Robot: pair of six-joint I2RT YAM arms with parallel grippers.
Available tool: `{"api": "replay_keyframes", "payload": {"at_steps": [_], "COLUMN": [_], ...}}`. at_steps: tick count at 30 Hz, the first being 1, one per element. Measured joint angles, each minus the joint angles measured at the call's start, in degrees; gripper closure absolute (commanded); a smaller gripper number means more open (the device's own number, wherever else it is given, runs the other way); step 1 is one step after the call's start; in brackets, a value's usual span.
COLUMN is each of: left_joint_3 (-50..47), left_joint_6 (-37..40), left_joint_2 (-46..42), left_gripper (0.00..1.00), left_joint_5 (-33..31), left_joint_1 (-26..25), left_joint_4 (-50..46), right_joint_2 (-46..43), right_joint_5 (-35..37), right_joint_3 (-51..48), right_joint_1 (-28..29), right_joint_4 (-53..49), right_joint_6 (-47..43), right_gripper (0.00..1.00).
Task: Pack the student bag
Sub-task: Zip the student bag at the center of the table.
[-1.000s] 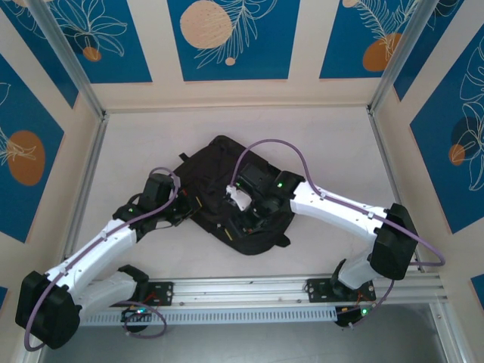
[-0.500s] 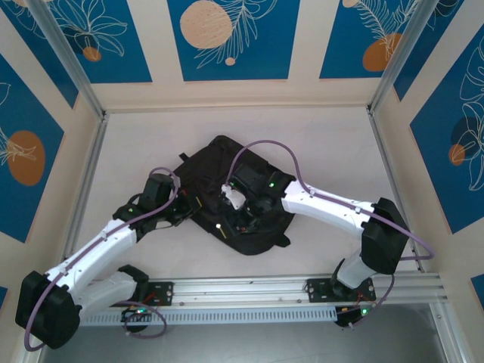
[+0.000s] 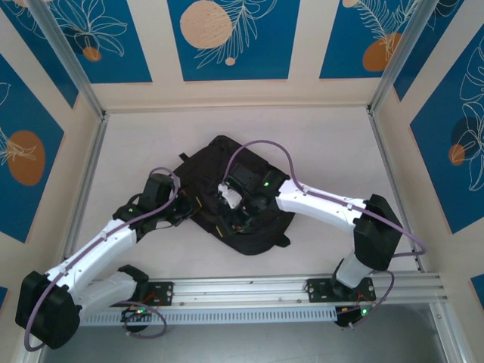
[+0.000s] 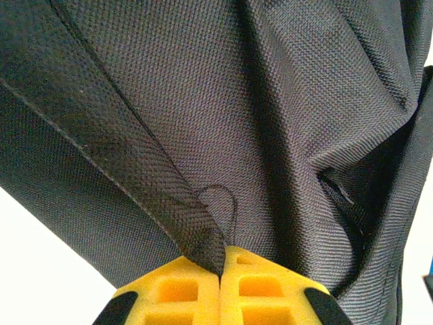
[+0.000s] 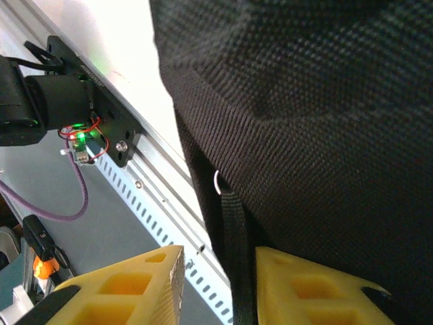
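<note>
The student bag [image 3: 219, 155], a large black fabric backpack, lies flat in the middle of the table. My left gripper [image 3: 182, 212] sits at the bag's left edge. In the left wrist view the left gripper [image 4: 221, 274] is shut on a fold of the bag's fabric [image 4: 196, 230]. My right gripper [image 3: 237, 218] reaches over the bag's middle. In the right wrist view the right gripper [image 5: 218, 284] is open. A black webbing strap [image 5: 237, 257] of the bag [image 5: 325, 135] hangs between its yellow fingers [image 5: 128, 291], close to the right one.
An aluminium rail [image 3: 287, 287] carrying both arm bases runs along the near edge. It also shows in the right wrist view as the rail [image 5: 155, 196], with a black arm base [image 5: 54, 101] on it. Metal frame posts [image 3: 89, 174] and painted walls close the other sides.
My right arm has moved left across the bag, and its jaws have narrowed slightly. The left arm and its grip have not moved.
</note>
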Motion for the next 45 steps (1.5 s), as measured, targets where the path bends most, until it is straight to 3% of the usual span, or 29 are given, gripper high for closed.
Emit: {"api": "replay_keyframes", "payload": {"at_steps": [9, 15, 26, 31, 33, 45], "left_joint_3": [0.00, -0.02, -0.02, -0.02, -0.04, -0.70], "left_joint_6": [0.02, 0.02, 0.04, 0.20, 0.20, 0.17], "left_joint_2": [-0.07, -0.74, -0.72, -0.85, -1.27, -2.82], "left_gripper": [1.00, 1.00, 1.00, 1.00, 1.00, 1.00], "left_joint_5": [-0.61, -1.46, -1.64, -1.70, -2.08, -2.73], "left_joint_1": [0.17, 0.17, 0.26, 0.26, 0.26, 0.24], "left_joint_4": [-0.02, -0.02, 0.04, 0.04, 0.00, 0.02], "right_joint_2": [3.45, 3.39, 1.79, -0.44, -1.60, -7.74], "right_joint_5": [0.00, -2.19, -12.59, -15.89, -16.35, -13.27], "right_joint_3": [2.14, 1.81, -3.85, -6.84, -8.31, -14.75], "right_joint_1": [0.48, -0.55, -4.44, -6.01, -6.38, -6.25], "right_joint_4": [0.72, 2.19, 11.26, 15.54, 16.83, 19.23], "right_joint_6": [0.26, 1.38, 7.10, 9.62, 10.54, 11.78], "right_gripper": [0.84, 0.87, 0.88, 0.94, 1.00, 1.00]}}
